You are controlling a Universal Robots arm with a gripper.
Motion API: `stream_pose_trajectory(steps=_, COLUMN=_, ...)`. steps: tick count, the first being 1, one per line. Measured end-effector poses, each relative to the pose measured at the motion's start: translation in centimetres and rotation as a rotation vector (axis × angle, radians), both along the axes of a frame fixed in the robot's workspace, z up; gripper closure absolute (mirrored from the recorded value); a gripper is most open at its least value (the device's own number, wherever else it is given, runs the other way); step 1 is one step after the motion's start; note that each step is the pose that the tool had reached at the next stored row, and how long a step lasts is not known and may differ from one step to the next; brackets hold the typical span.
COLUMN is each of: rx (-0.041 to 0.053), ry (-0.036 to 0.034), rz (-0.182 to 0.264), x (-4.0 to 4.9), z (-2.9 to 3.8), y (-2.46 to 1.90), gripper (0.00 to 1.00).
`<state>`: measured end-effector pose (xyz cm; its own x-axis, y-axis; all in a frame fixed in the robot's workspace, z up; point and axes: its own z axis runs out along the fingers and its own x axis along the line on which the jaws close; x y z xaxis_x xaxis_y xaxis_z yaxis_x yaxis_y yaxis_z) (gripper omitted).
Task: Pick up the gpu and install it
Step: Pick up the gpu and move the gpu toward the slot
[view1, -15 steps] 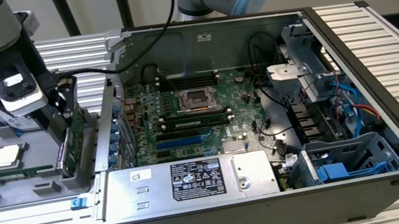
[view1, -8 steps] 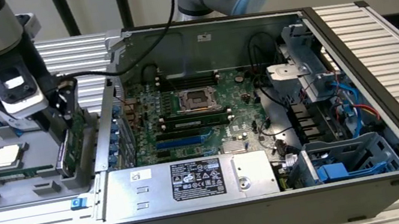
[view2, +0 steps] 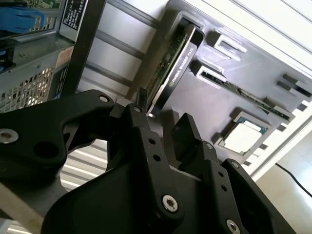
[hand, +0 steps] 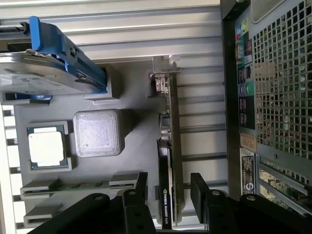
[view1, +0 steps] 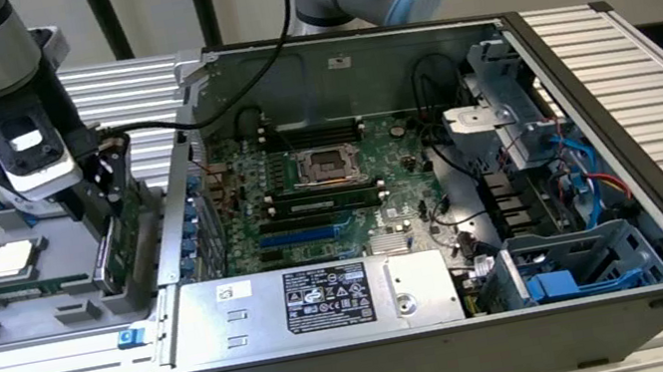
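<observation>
In the exterior view the gripper (view1: pixel 100 210), jaws spread and holding nothing, hangs over the grey tray (view1: pixel 26 336) at nine o'clock from the computer case (view1: pixel 439 345), with the gpu (view1: pixel 111 253) standing on edge in that tray at the gripper's six o'clock, long axis running through the gap between the jaws.

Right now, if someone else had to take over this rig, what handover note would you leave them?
Gripper: open, one finger on each side of the gpu, not clamped on it.
gpu: standing on edge in its slot of the grey parts tray, outside the open computer case, on the exterior view's left.
Done: gripper lined up astride the card.
Left: the grasp, the lift, and seating the card on the motherboard; nothing is picked up or installed yet.
</observation>
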<state>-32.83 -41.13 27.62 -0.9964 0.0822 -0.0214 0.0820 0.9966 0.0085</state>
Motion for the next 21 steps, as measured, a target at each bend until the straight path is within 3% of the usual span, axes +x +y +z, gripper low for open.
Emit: stream_pose_trajectory(steps=21, rx=-0.0069, ry=0.0, rz=0.0, x=-0.03, z=-1.09, y=0.0, gripper=0.0)
